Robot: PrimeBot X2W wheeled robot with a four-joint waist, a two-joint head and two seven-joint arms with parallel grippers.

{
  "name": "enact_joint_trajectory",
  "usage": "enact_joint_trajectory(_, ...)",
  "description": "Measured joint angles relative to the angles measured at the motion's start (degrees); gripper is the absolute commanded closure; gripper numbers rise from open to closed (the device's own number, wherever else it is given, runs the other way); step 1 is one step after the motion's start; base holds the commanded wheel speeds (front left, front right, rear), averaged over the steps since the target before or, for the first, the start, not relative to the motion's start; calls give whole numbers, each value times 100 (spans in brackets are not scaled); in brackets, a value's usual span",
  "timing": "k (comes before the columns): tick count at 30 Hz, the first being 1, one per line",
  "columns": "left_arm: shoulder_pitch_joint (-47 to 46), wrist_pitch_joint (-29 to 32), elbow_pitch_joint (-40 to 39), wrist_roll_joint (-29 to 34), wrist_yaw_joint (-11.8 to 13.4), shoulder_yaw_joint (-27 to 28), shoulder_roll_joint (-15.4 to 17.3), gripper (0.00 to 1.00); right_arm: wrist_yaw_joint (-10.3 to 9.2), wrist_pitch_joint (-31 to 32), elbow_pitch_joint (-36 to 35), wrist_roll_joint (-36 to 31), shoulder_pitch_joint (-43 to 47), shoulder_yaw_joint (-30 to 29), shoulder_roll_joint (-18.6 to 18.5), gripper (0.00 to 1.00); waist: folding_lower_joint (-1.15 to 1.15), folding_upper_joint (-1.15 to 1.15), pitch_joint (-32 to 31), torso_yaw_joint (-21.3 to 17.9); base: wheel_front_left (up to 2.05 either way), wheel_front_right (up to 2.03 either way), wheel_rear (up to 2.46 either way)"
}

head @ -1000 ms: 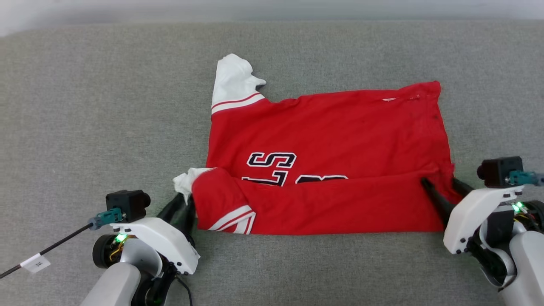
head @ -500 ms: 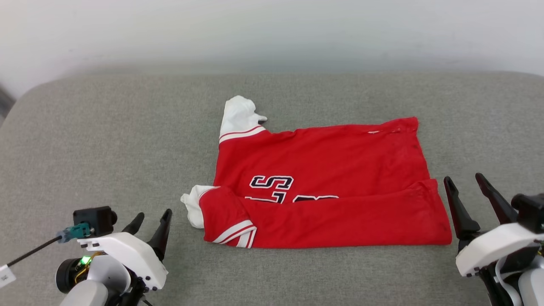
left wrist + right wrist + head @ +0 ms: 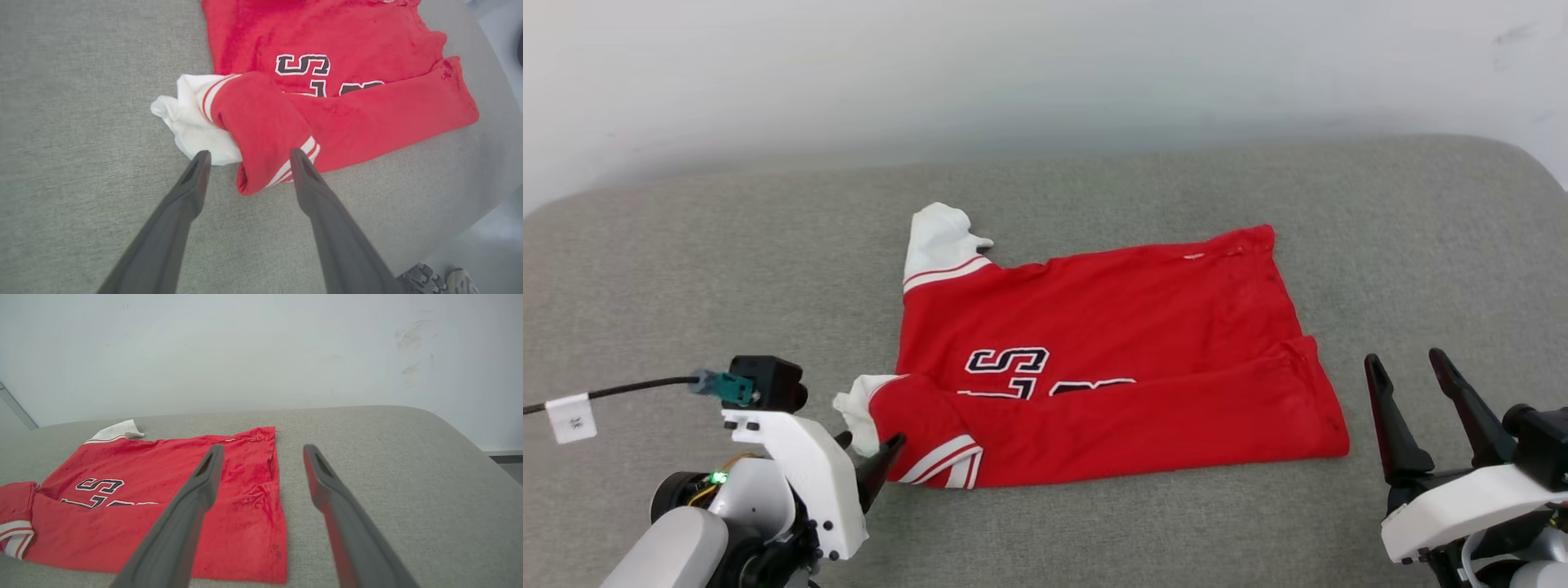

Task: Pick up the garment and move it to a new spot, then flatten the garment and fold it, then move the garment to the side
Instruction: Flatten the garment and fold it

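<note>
Cable with a white tag (image 3: 570, 416) enters the head view at 9 o'clock and runs to a small black camera (image 3: 764, 382) mounted on the left arm. Below it, at 7 o'clock, the left gripper (image 3: 870, 445) points toward 1 o'clock. Its two dark fingers are spread wide and hold nothing. In the left wrist view, the left gripper (image 3: 249, 154) has one fingertip on either side of the garment's near-left corner, where a bunched white sleeve meets a red fold with striped trim. Whether the tips touch the cloth cannot be told.

The garment (image 3: 1111, 343) lies at the centre of a grey woven cushion (image 3: 686, 286), with a pale wall (image 3: 1045, 73) behind at 12 o'clock. It is a red jersey laid sideways, its long near edge folded up over the chest, so the fold covers the lower part of the black, white-outlined lettering. A sideways "S" is readable above the fold. One white sleeve sticks out at the garment's 11 o'clock, and the second, crumpled, at its 8 o'clock. The left wrist view shows the garment (image 3: 347, 114) reaching away toward 2 o'clock.

At 4 o'clock in the head view, the right gripper (image 3: 1405, 357) stands near the jersey's right edge but apart from it, fingers parted wide and empty. In the right wrist view, the right gripper (image 3: 263, 447) points toward the wall, with the garment (image 3: 163, 506) lying flat at 9 o'clock, partly behind one finger.
</note>
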Motion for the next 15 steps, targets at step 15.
enact_joint_trajectory(15, -516, 760, 847, -137, 167, -220, -57, 0, 0, -42, -182, 120, -305, 185, 113, 0, 0, 0, 916, -461, 0, 0, 0)
